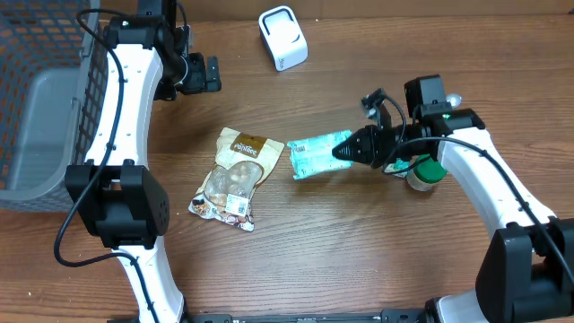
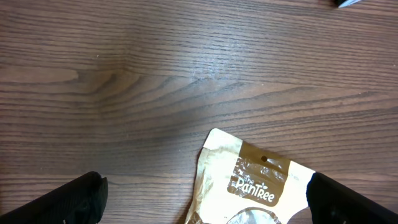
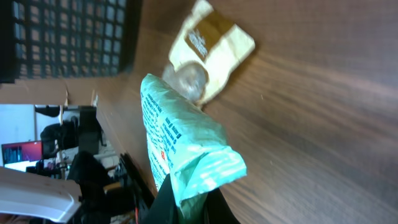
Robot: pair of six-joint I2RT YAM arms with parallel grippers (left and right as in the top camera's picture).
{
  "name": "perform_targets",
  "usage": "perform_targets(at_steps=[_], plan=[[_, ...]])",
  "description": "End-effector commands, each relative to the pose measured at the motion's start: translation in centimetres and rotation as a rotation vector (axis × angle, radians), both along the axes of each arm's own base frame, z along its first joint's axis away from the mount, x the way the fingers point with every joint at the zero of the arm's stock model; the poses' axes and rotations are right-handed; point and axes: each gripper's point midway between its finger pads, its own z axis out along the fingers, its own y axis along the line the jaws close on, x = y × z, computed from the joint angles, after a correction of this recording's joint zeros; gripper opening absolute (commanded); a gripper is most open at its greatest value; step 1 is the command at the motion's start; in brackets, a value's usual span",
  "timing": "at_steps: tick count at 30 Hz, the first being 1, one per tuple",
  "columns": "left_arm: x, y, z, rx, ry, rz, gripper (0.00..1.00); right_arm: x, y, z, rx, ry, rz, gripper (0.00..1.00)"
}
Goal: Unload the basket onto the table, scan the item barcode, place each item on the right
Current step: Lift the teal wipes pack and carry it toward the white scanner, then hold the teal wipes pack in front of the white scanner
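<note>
With your right gripper (image 1: 342, 151) clamped on the teal packet (image 1: 314, 155), turn its printed side squarely toward the white scanner (image 1: 282, 37).

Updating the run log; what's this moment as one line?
left gripper: open, empty | right gripper: shut on teal packet | brown pouch: flat on table | white scanner: apart

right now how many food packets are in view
2. The tan Pantree pouch lies flat mid-table; the teal packet is right of it, one end pinched in the right gripper. The basket at left is partly cropped, so more could hide there.
</note>
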Motion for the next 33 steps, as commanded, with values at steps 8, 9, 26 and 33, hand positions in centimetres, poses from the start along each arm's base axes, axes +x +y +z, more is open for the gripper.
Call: perform_targets(at_steps=[8,9,26,33], plan=[[0.0,0.2,-0.4,0.015,0.010,-0.003,0.99,8.3,-0.5,14.8,-0.171,-0.475,-0.122,0.04],[0.0,0.2,-0.4,0.015,0.010,-0.003,1.00,9.2,-0.4,16.2,-0.191,-0.550,-0.134,0.04],[0.0,0.2,-0.4,0.015,0.010,-0.003,1.00,20.4,3.5,17.2,-0.824,-1.273,-0.125,0.04],[0.0,0.2,-0.4,0.015,0.010,-0.003,1.00,24.2,4.5,11.6,-0.934,-1.289,-0.095,0.04]])
